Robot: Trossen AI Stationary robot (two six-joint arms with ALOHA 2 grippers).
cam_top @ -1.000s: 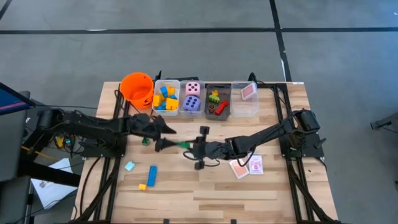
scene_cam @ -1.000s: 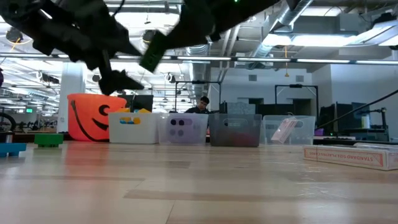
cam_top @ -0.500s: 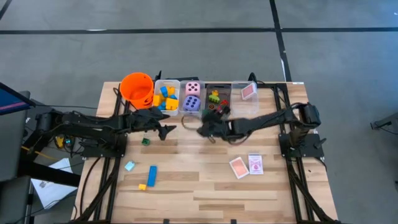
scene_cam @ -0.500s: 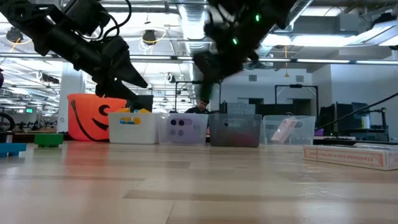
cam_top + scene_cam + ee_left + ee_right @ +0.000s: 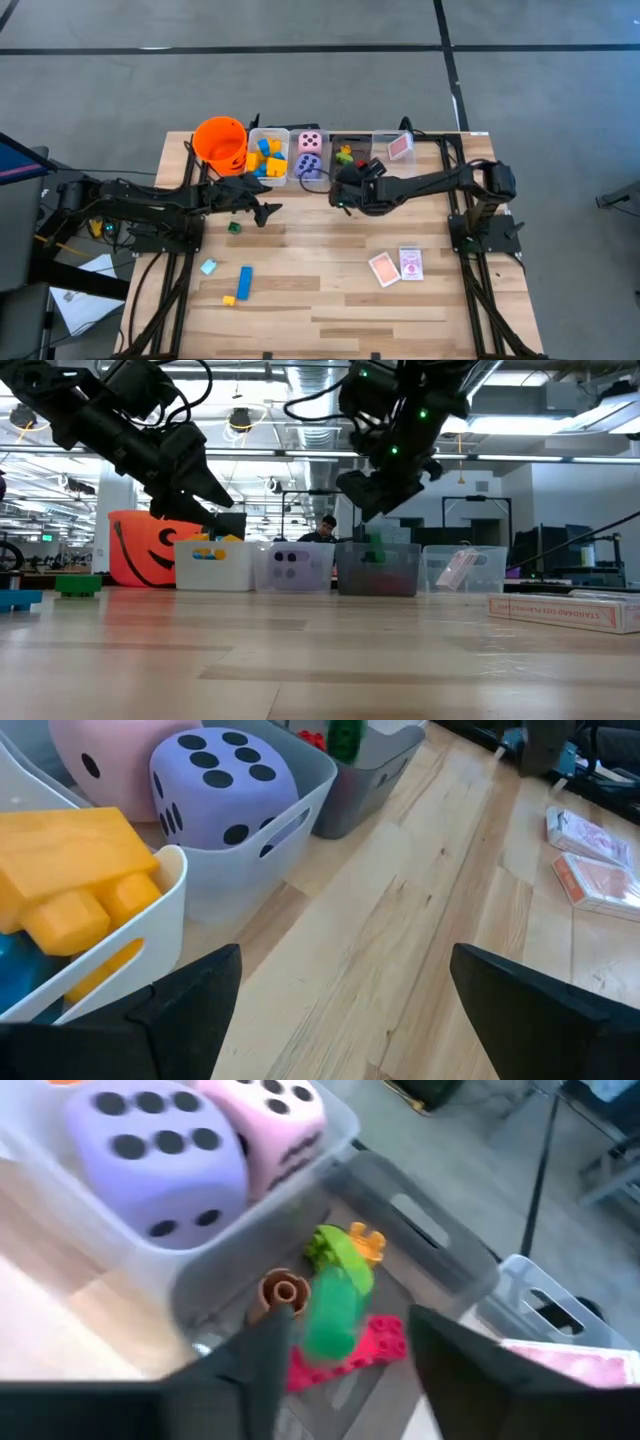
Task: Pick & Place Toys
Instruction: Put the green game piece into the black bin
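Now the right gripper hangs over the grey bin, jaws apparently parting to drop a green block among like pieces; the left gripper waits spread.

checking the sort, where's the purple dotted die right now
In the high view the purple dotted die sits in the clear bin, directly front of the pink die.

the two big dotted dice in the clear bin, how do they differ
The purple dotted die is lilac with a six-dot face up; the pink dotted die is pale pink. In the high view the pink one lies farther from the arms, the purple nearer. Both are rounded cubes with black dots, side by side in the clear bin.
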